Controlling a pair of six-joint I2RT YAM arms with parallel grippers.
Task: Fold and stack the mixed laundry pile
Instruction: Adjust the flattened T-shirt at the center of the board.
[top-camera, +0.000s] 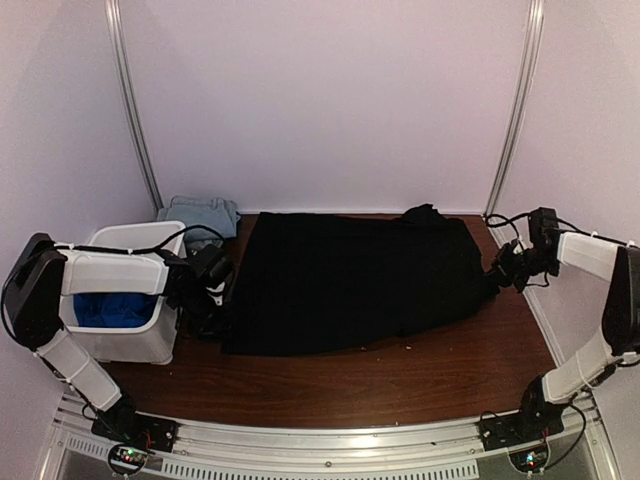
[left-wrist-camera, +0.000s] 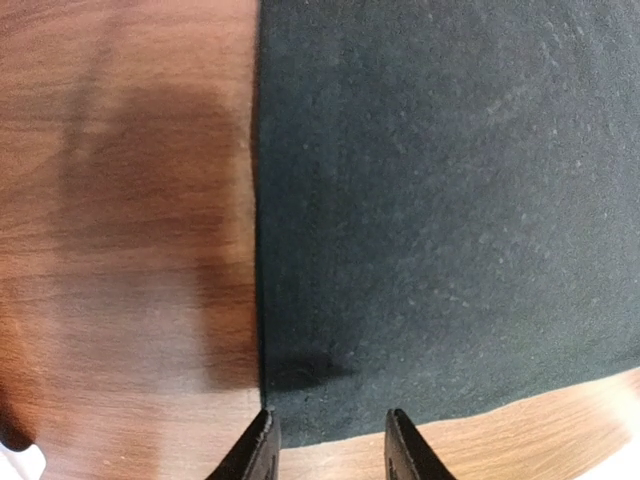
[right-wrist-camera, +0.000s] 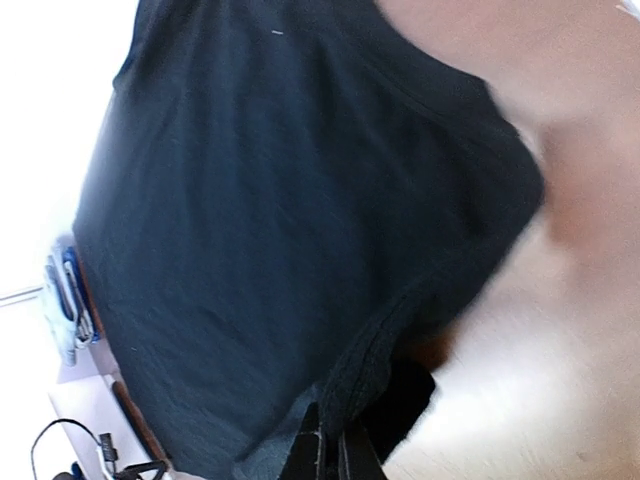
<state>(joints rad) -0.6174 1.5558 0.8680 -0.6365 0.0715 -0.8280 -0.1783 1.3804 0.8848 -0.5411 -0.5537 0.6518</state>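
A large black cloth (top-camera: 350, 280) lies spread flat across the middle of the brown table (top-camera: 400, 385). My right gripper (top-camera: 497, 272) is at the cloth's right edge. In the right wrist view this gripper (right-wrist-camera: 335, 455) is shut on a bunched hem of the black cloth (right-wrist-camera: 270, 200), lifted slightly off the wood. My left gripper (top-camera: 218, 298) is at the cloth's near-left corner. In the left wrist view it (left-wrist-camera: 330, 450) stands open, its fingers (left-wrist-camera: 262, 450) straddling the corner of the black cloth (left-wrist-camera: 440, 200), which lies flat. Folded light-blue denim pieces (top-camera: 205, 212) sit at the back left.
A white plastic bin (top-camera: 150, 340) stands at the left edge beside my left arm, with bright royal-blue fabric (top-camera: 110, 310) inside. Bare wood runs along the front of the table. Metal frame posts (top-camera: 135, 110) rise at both back corners.
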